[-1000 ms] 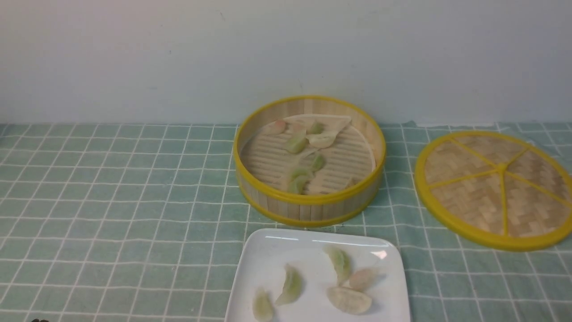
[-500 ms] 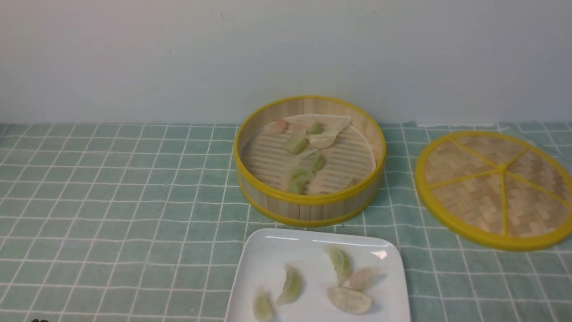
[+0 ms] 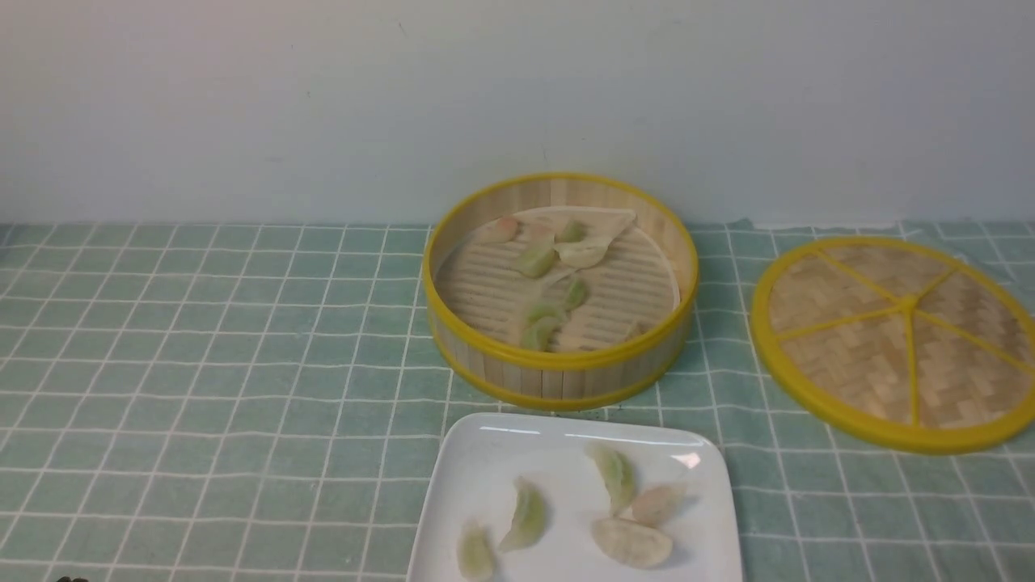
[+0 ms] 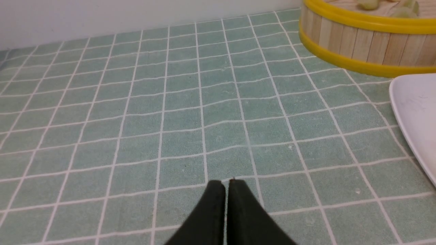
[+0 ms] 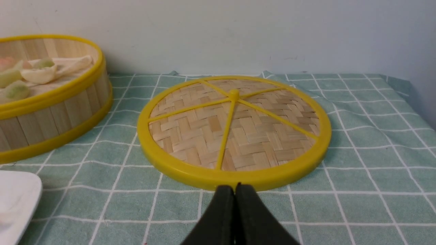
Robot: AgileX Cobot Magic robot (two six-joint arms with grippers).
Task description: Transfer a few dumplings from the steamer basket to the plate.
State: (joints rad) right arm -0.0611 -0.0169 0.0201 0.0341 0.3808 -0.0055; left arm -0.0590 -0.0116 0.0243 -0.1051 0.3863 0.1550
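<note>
Our left claw point(image 4: 226, 182) and right claw point(image 5: 235, 186) are both pressed together and empty, low over the green checked desk point(image 3: 202, 364). Nothing has shifted over the last second. Ahead of them, five pale green and pinkish crescent dumplings point(image 3: 614, 477) rest on the glossy white rounded-square plate point(image 3: 485, 453); beyond it, more lie in the round yellow-rimmed bamboo steamer basket point(image 3: 558, 376). We judge the transfer finished.

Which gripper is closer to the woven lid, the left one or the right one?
Right. The right gripper sits just in front of the woven lid. The left gripper is over bare cloth, left of the plate.
</note>
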